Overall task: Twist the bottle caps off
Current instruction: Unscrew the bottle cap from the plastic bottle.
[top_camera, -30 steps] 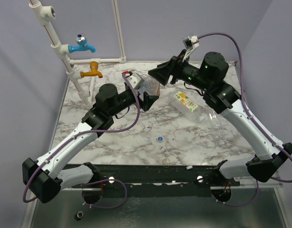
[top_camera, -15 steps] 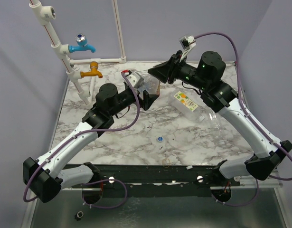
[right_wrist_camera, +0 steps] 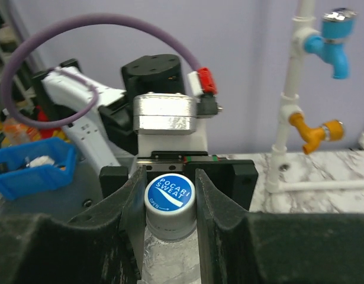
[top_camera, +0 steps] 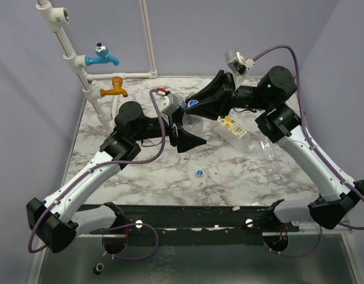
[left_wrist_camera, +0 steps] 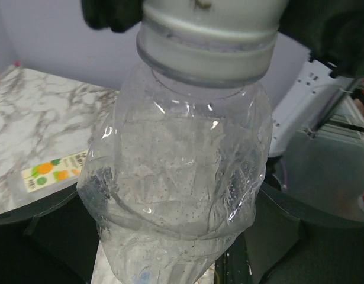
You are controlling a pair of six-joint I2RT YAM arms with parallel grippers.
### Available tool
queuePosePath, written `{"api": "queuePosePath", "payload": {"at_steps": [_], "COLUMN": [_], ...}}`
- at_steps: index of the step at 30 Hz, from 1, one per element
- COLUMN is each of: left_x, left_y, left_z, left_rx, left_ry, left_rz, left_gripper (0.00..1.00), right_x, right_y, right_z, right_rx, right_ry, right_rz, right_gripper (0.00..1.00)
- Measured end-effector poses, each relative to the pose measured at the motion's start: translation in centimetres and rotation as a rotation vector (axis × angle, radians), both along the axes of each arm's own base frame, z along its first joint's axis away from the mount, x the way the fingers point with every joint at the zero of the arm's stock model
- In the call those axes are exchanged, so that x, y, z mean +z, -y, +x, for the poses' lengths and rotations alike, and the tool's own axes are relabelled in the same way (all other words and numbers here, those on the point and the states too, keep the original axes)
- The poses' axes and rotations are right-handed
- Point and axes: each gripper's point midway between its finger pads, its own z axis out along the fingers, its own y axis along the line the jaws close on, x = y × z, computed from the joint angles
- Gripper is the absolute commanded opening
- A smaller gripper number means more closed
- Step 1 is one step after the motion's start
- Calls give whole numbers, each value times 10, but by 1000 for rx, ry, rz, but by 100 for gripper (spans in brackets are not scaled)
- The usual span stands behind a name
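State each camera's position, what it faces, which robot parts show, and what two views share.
Top external: above and behind, looking down at the table; left arm and right arm show.
Left wrist: on left arm, facing the clear bottle; own fingers low.
Right wrist: on right arm, facing the bottle cap; own fingers pinch it.
Shared: both wrist views show the bottle cap.

Above mid-bench (top_camera: 140, 171) a bottle (top_camera: 192, 120) hangs between left hand (top_camera: 186, 128), round its body, and right hand (top_camera: 200, 105), on its cap (right_wrist_camera: 169, 198); second bottle (top_camera: 232, 126) lying just right, third bottle (top_camera: 270, 151) beyond, loose cap (top_camera: 199, 173) and ring (top_camera: 208, 202) in front, taps (top_camera: 103, 56) back-left.
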Motion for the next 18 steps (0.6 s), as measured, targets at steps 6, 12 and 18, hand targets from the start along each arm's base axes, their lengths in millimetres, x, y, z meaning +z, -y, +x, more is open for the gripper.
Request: {"api": "queuePosePath", "payload": {"at_steps": [6,12,18], "left_x": [3,1,-3], "left_y": [4,3,-9], "left_z": [-31,-34,-15], "left_rx": [-160,-170,-9], "left_ry": [-14,-17,32], "left_rz": [0,4,0], "left_gripper": [0,0,0], "right_x": [1,0,12], "right_y": [7,13,22], "right_z": [-29,-26,24], "right_rx": [170,119,-222], "right_ry": [49,37,-19], "right_rz": [-15,-32,-16], "right_gripper": [1,67,100]}}
